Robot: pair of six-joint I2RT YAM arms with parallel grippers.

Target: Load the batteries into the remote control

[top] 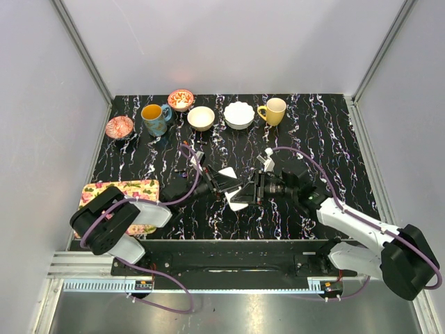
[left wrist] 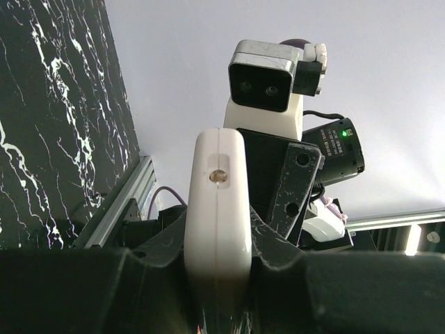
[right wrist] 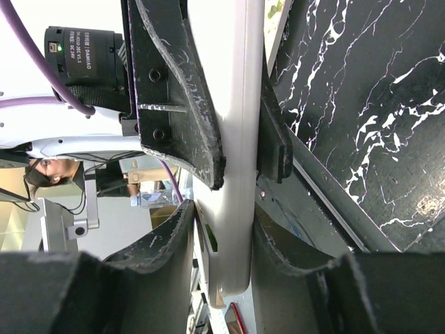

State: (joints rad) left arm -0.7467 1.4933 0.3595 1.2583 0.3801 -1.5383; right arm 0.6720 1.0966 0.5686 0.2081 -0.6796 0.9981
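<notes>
Left gripper (left wrist: pixel 217 240) and right gripper (right wrist: pixel 224 223) both clamp the remote control (left wrist: pixel 217 181).
Hold it level; loosen only one side at a time.

Crockery row (top: pixel 201 118) (far edge); bare tabletop (top: pixel 327 139) rightward

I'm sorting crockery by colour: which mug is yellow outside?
The right mug, at the right end of the back row beside the white bowl. The left mug is blue outside, yellow only inside.
</notes>
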